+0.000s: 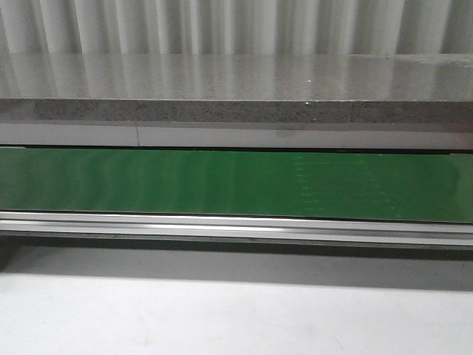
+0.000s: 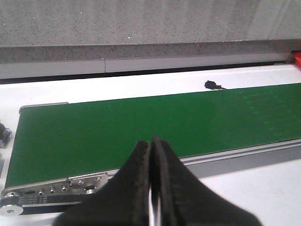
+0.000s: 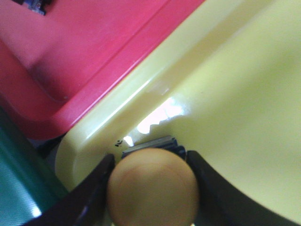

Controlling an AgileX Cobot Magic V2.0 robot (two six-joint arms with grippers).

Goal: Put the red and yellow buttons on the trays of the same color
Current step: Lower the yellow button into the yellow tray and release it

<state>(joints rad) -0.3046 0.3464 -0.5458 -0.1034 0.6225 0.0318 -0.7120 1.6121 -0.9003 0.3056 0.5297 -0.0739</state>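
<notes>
Yellow button held over the yellow tray, ready to set down.

The right gripper (image 3: pixel 153 188) clamps a yellow button (image 3: pixel 153 190) between its jaws, just inside a corner of the yellow tray (image 3: pixel 235 94), whose rim lies beside the red tray (image 3: pixel 84 42). The step looks like placing; next it calls for lowering and letting go onto the tray floor. The left gripper (image 2: pixel 153 181) hangs closed and empty above the near edge of the green conveyor belt (image 2: pixel 141 127).

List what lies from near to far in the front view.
White table surface → silver rail → green belt → white strip → grey speckled slab → ribbed wall. No buttons, trays or arms show in this view.
</notes>
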